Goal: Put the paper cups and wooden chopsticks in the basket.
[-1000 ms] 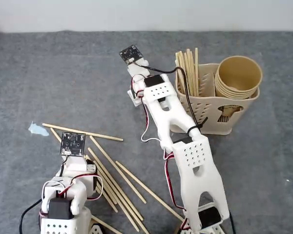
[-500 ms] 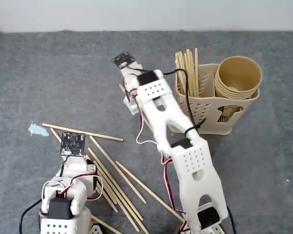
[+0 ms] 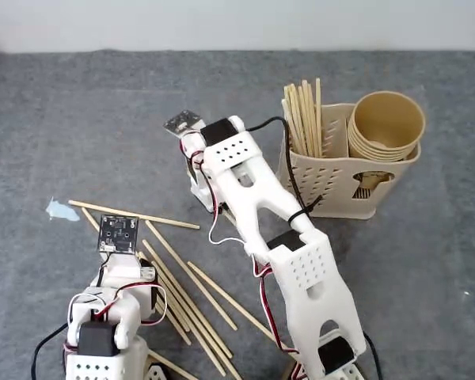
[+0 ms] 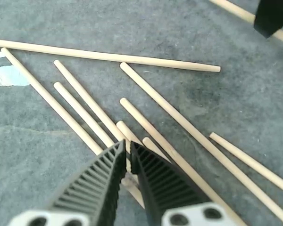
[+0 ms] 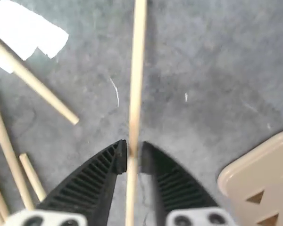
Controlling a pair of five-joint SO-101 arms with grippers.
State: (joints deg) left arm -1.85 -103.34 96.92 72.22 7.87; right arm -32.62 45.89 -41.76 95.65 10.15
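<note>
Leftmost, a pale scrap [image 3: 61, 210] lies on the grey bench [image 3: 79, 111]. Loose wooden chopsticks [image 3: 190, 273] are scattered beside it, left pincer [image 4: 127, 151] clenched just above them. Right pincer [image 5: 133, 153] grasps a single chopstick [image 5: 137, 70], its arm crossing the basket's [image 3: 340, 186] near side. Basket holds a chopstick bundle [image 3: 303, 119] and stacked paper cups [image 3: 389, 119].

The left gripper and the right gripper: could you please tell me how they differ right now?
The right gripper is shut on a wooden chopstick; the left gripper is shut with nothing visibly held. The right gripper is near the basket; the left gripper is over loose chopsticks. Both point down at the table.
</note>
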